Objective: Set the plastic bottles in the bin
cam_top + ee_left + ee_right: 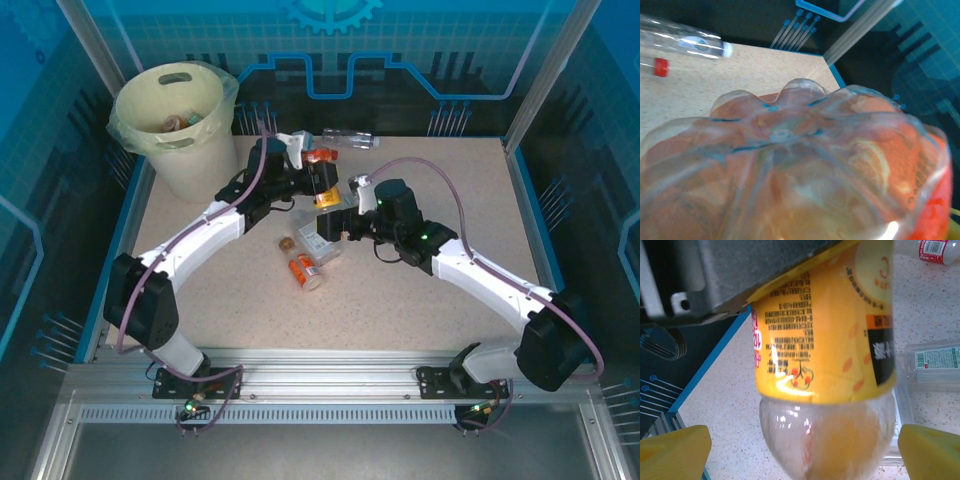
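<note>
Blue panels wall in a speckled, matt beige bench. At its far left corner stands the bin, a smooth, pale round bucket lined with a thin clear bag that puffs over the rim. A few items already lie inside, too small to name.

Reaching toward mid-bench, the left claw is pinched on the held bottle, which hangs clear of the bench between the two arms. In the left wrist view its petal-moulded base sits right against the lens, with orange showing through thin, ridged clear plastic. In the right wrist view the left claw's grey body is clamped over the top of a glossy yellow-orange label, and the rounded clear base hangs below it.

The right claw is spread wide. Its yellow fingers flank that base without touching it. This reads as a hand-over, since the left arm stands nearer the bin and so carries the grip.

More bottles wait lying down on the bench. An orange bottle with a brown cap rests nearest the arms. Just beyond it is a flat bottle, squarish, clear and green-labelled. Along the far edge lies a clear bottle, slim and nearly colourless.
</note>
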`<state>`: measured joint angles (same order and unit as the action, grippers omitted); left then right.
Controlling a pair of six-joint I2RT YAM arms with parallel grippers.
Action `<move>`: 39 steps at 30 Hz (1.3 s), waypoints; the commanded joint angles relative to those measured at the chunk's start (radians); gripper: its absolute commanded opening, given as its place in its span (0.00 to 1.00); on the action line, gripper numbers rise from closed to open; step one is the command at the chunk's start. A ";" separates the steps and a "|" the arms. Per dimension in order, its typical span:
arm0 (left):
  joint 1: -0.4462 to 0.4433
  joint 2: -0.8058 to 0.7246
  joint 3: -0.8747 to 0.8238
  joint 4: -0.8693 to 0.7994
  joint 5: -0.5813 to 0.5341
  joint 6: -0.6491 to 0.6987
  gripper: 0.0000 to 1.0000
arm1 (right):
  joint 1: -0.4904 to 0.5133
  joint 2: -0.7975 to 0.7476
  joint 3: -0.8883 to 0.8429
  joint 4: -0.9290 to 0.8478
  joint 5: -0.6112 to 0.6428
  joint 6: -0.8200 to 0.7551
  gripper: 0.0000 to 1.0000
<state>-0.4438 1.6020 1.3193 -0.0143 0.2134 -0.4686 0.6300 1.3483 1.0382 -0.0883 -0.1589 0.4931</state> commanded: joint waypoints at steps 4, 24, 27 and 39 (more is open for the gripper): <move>0.054 -0.088 -0.050 0.036 -0.109 -0.021 0.56 | 0.012 -0.046 0.036 -0.116 0.053 -0.094 1.00; 0.255 -0.214 0.053 0.012 -0.219 0.020 0.55 | 0.002 -0.173 -0.059 -0.110 0.263 -0.088 1.00; 0.280 -0.238 0.089 0.034 -0.293 0.056 0.55 | 0.002 -0.177 -0.063 -0.110 0.268 -0.085 1.00; 0.370 -0.159 0.256 0.213 -0.557 0.235 0.55 | -0.002 -0.178 -0.058 -0.116 0.268 -0.076 1.00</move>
<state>-0.0998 1.3987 1.5009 0.0944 -0.2630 -0.3229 0.6292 1.1908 0.9813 -0.2020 0.0982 0.4068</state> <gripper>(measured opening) 0.555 0.997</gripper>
